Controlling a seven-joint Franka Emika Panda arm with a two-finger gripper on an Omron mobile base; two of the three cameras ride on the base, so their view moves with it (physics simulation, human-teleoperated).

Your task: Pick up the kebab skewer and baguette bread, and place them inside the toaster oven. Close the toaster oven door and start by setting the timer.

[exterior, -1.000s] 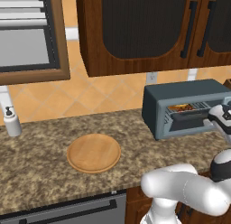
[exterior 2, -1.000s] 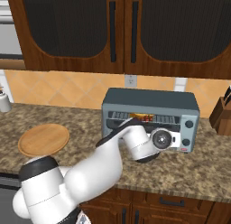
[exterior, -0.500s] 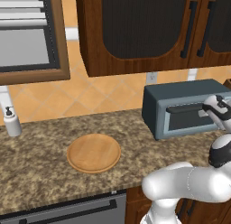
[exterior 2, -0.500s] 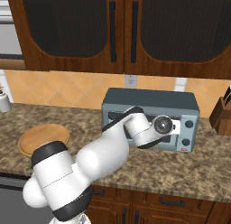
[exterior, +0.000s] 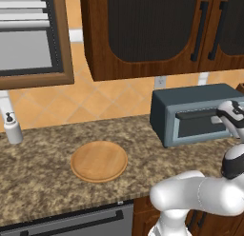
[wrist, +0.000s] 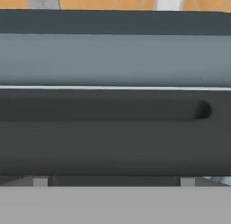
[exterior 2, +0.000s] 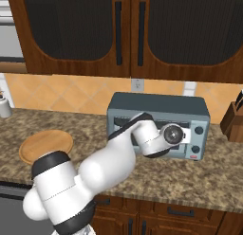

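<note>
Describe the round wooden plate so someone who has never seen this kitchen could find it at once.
Start at the speckled brown granite counter under the dark wood cabinets. Left of the blue-grey toaster oven, apart from it, the round wooden plate lies flat. It is the only flat tan disc there; the white soap dispenser further left stands upright.

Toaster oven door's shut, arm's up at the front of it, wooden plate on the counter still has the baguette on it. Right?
Not quite. The wooden plate is bare in the left base view, with no baguette on it. The rest holds: the toaster oven door is shut and the arm is up at the front of the toaster oven, as the right base view shows.
</note>
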